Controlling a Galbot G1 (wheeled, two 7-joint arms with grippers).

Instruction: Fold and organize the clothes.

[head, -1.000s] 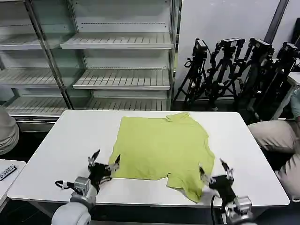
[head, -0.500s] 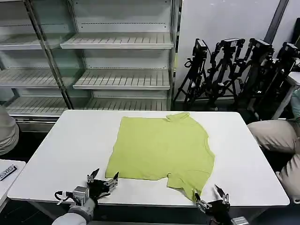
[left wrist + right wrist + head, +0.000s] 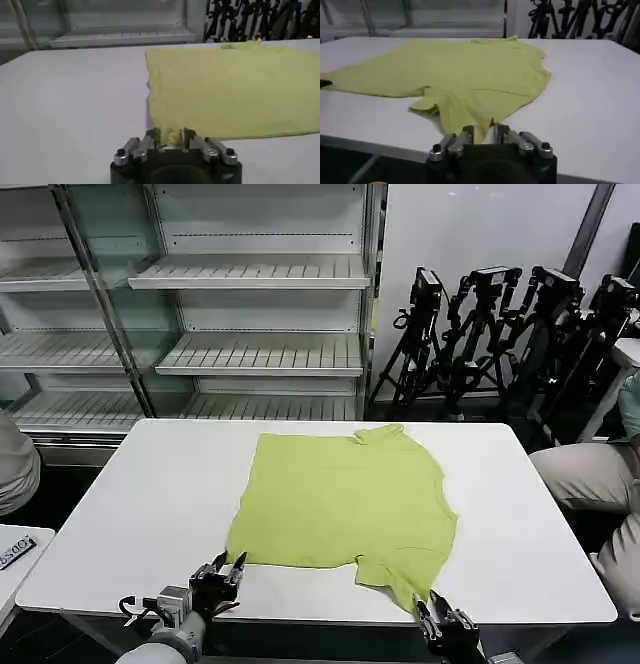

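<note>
Left gripper (image 3: 224, 568) clamping T-shirt (image 3: 345, 499) corner at 7 o'clock; right gripper (image 3: 440, 616) at sleeve tip at 5 o'clock, grip unclear. T-shirt lying flat on desk (image 3: 130, 514). Advice: lift evenly, keeping hem taut.

The left pincer (image 3: 169, 136) holds the T-shirt (image 3: 235, 85) corner between its fingers, and the grip itself can be seen. The far side of the shirt lies inside the picture's edge. The right pincer (image 3: 482, 131) has the hem tip between its fingers, but whether it grips it cannot be seen. No white graphic can be made out.
</note>
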